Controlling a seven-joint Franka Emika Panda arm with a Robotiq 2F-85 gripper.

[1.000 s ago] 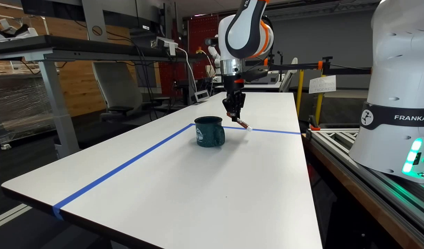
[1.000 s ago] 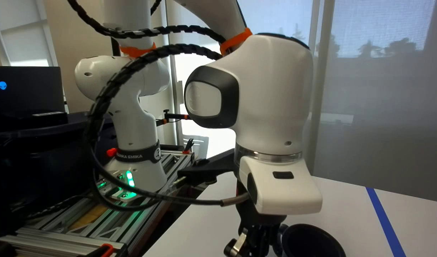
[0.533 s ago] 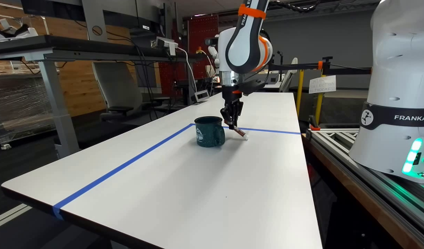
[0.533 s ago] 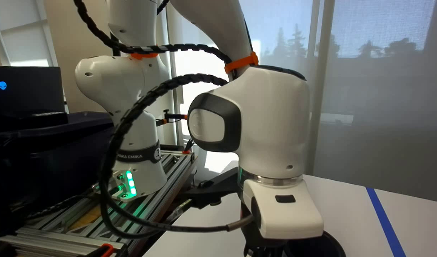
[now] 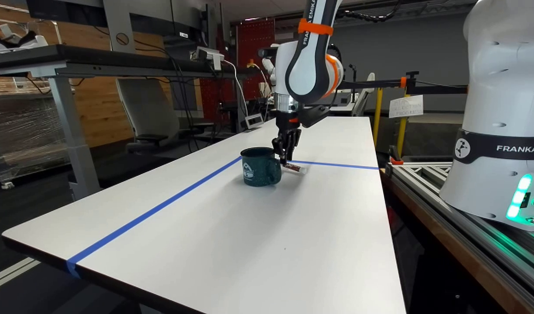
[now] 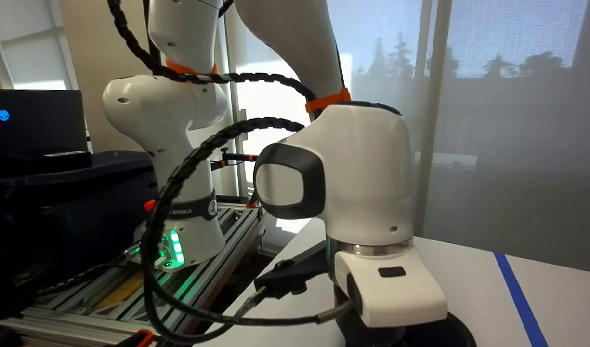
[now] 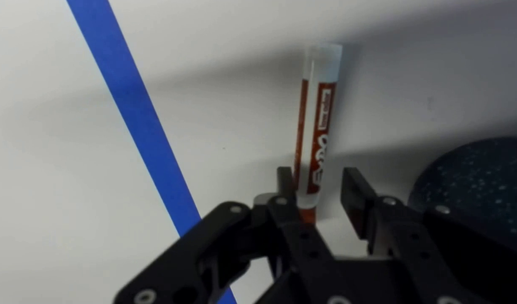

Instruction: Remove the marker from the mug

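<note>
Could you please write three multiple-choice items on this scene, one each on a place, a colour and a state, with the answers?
1. Where is the marker relative to the mug?
A) Inside it
B) Beneath it
C) Beside it

2. What colour is the tape line?
A) Blue
B) Yellow
C) Green

3. How does the gripper stand?
A) Fully shut
B) Open
C) Shut on the mug

1: C, since the wrist view shows the marker outside the mug, off to its side.
2: A, since the line looks blue in all three views.
3: B, since the fingers stand apart in the wrist view, with a gap beside the marker.
</note>
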